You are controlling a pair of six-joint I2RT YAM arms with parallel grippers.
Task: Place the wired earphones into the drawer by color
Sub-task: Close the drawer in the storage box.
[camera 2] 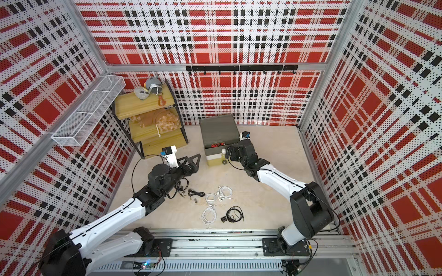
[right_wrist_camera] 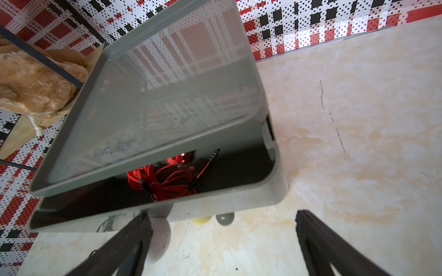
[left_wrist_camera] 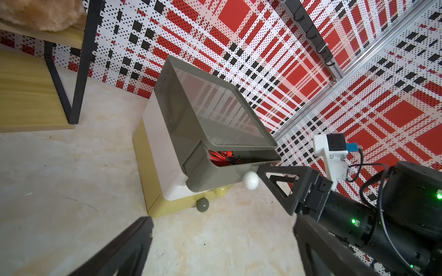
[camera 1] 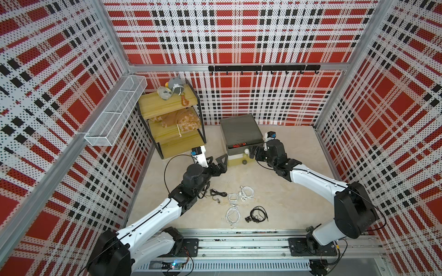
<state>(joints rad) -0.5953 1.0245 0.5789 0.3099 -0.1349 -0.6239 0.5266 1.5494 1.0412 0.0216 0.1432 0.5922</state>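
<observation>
The drawer [camera 1: 239,130] stands at the back of the floor, its dark grey top tier [left_wrist_camera: 205,176] pulled partly out. Red wired earphones [right_wrist_camera: 167,178] lie inside that tier. My right gripper [right_wrist_camera: 222,217] is open at the tier's front, one finger [left_wrist_camera: 275,172] right beside the white knob [left_wrist_camera: 250,180]. My left gripper [left_wrist_camera: 222,227] is open and empty over bare floor, left of the drawer [camera 2: 218,133]. White wired earphones [camera 1: 233,215] and black ones [camera 1: 259,213] lie loose on the floor between the arms, in both top views.
A yellow wooden shelf rack [camera 1: 172,141] with plush toys stands left of the drawer. A white wire basket [camera 1: 114,112] hangs on the left wall, and a black hook rail [camera 1: 263,68] on the back wall. The arms' metal base rail [camera 1: 239,241] runs along the front.
</observation>
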